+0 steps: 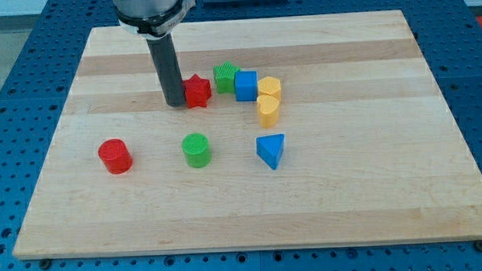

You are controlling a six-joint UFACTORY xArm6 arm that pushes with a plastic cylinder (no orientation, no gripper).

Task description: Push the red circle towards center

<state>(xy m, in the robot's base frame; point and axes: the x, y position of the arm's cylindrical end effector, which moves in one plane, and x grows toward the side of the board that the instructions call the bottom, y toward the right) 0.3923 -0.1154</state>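
So on the wooden tabletop (387, 187), the red circle (115, 156) sits way over at the view's left, lower down, on its own. My tip (174, 102) is up top, touching the red star's (197, 91) left side, well apart from the circle. No claw here, just the rod. Right of the circle sits a green cylinder (196, 150), then a blue triangle (271, 150).

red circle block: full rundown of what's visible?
The red circle is a short, upright cylinder that looks like ribbed plastic, flat face up. It stands alone on the wooden board at the view's lower left, touching nothing. The green circle sits apart to its right. My tip is well above it, beside the red star.
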